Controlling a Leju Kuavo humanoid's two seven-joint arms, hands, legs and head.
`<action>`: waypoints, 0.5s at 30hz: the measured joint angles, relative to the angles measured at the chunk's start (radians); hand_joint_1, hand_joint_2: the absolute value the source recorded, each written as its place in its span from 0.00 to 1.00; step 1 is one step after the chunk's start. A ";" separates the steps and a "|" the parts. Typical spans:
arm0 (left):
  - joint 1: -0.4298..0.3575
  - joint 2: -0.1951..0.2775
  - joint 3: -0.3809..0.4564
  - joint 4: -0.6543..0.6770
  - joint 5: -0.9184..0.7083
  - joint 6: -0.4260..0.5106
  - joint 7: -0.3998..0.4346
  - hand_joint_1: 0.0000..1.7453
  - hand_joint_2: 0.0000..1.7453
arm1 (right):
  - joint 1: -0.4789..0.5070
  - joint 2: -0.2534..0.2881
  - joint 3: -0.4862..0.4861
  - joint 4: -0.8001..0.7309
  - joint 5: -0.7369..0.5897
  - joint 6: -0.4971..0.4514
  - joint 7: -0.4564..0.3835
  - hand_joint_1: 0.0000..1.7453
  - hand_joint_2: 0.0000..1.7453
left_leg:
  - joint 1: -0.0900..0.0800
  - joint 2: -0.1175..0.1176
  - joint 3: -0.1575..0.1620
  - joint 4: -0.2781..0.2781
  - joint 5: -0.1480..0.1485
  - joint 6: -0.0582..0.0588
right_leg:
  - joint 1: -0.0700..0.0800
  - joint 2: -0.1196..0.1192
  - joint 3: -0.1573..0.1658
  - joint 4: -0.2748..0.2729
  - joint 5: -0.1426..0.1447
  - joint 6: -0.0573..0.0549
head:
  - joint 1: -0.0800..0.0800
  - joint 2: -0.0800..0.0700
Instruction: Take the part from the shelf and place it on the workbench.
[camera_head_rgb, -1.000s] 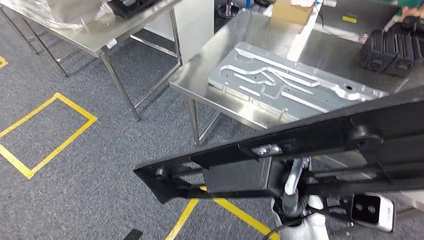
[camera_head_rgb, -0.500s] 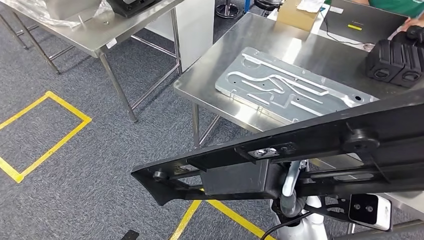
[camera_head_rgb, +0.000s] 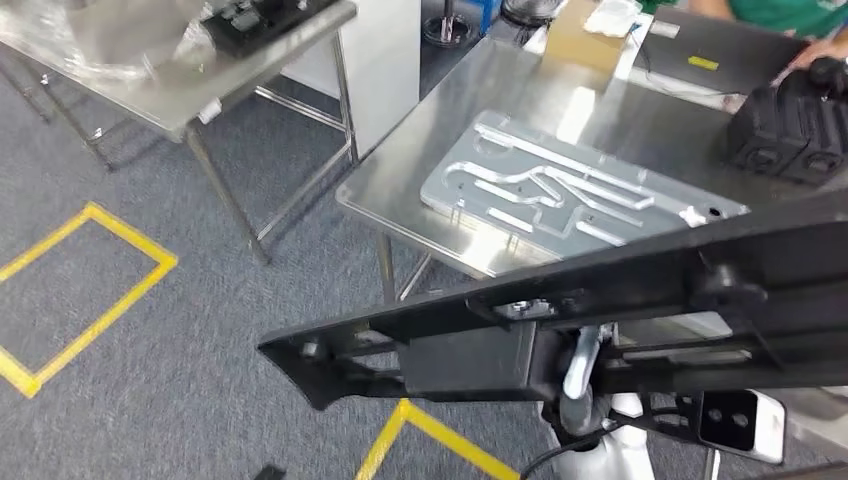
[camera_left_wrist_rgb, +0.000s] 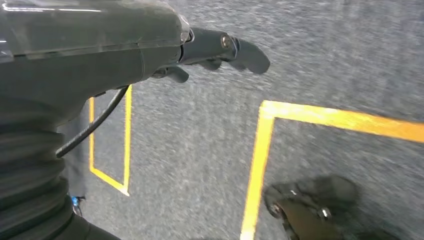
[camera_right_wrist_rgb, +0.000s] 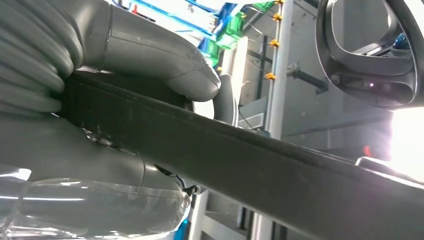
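Right hand (camera_right_wrist_rgb: 150, 100) gripping one black part (camera_head_rgb: 600, 310), left hand (camera_left_wrist_rgb: 210, 50) empty (fingers apart), two workbenches (camera_head_rgb: 420, 160).

Black part (camera_head_rgb: 600, 310) cut off at right edge; hides workbench (camera_head_rgb: 420, 170) near edge; floor (camera_left_wrist_rgb: 325, 60) blurred.

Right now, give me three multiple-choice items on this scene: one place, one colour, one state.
1. Where does the grey plate lie?
A. on the floor
B. on the steel table
C. in the left hand

2. What colour are the floor lines?
A. yellow
B. red
C. white

3. What is the right hand doing?
A. hanging open
B. pressing the table
C. holding the black part

Answers:
1 B: the grey plate lies flat on the steel table.
2 A: the floor lines are yellow on grey carpet.
3 C: the right hand grips the black part, thumb above the bar.
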 joint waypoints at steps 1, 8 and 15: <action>0.000 0.000 0.000 0.000 0.001 -0.001 0.000 0.00 1.00 | -0.001 0.001 0.002 -0.001 0.000 0.000 0.000 1.00 1.00 | 0.004 0.000 -0.036 0.061 -0.025 -0.005 | -0.001 -0.001 0.008 -0.001 -0.007 0.001 | -0.003 0.000; 0.013 0.006 0.004 0.001 0.004 -0.001 -0.005 0.00 1.00 | 0.004 0.002 0.015 0.000 0.002 -0.004 0.000 1.00 1.00 | 0.032 0.003 -0.079 -0.023 0.083 -0.056 | -0.025 0.006 0.050 0.040 -0.079 0.046 | -0.008 0.000; 0.015 0.005 0.004 0.002 -0.001 -0.001 -0.006 0.00 1.00 | 0.002 0.001 0.022 -0.003 0.008 -0.015 0.000 1.00 1.00 | 0.027 0.001 -0.049 -0.061 0.075 0.005 | -0.026 0.004 0.014 0.137 -0.129 0.083 | -0.005 0.000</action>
